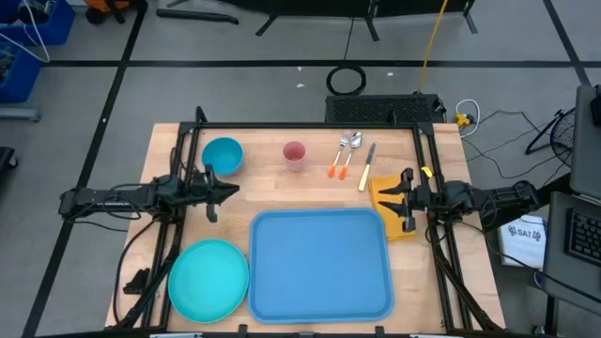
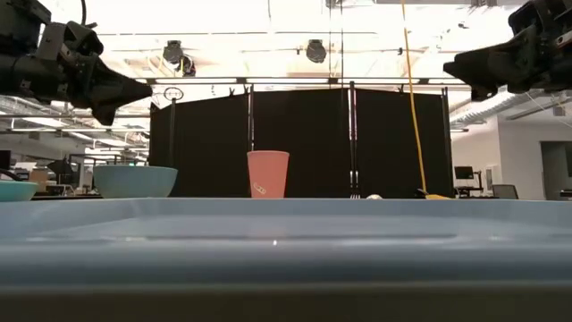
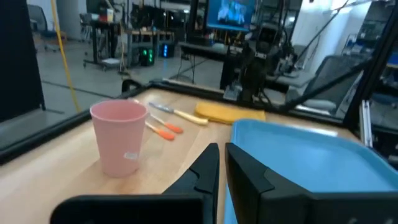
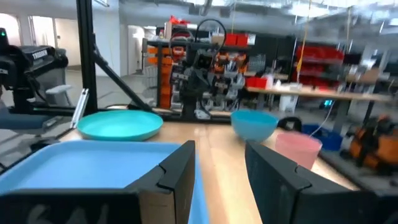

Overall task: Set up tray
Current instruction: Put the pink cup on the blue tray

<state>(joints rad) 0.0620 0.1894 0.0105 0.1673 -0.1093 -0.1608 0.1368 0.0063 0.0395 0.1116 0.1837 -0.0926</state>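
Observation:
The light-blue tray (image 1: 319,265) lies flat on the table near its front edge; its rim fills the low view (image 2: 286,259). My left gripper (image 1: 233,191) is shut and empty. It hangs above the table between the blue bowl (image 1: 223,155) and the teal plate (image 1: 208,279), pointing toward the tray (image 3: 305,155). My right gripper (image 1: 378,197) is open and empty. It hangs above a yellow cloth (image 1: 392,208) at the tray's far right corner. In the low view both grippers (image 2: 143,89) (image 2: 451,64) are well above the table.
A pink cup (image 1: 295,155) stands upright at the back middle. A fork, a spoon and a knife (image 1: 349,158) lie to its right. A black frame (image 1: 310,125) runs along the table's far and side edges. Bare wood lies between the tray and the cup.

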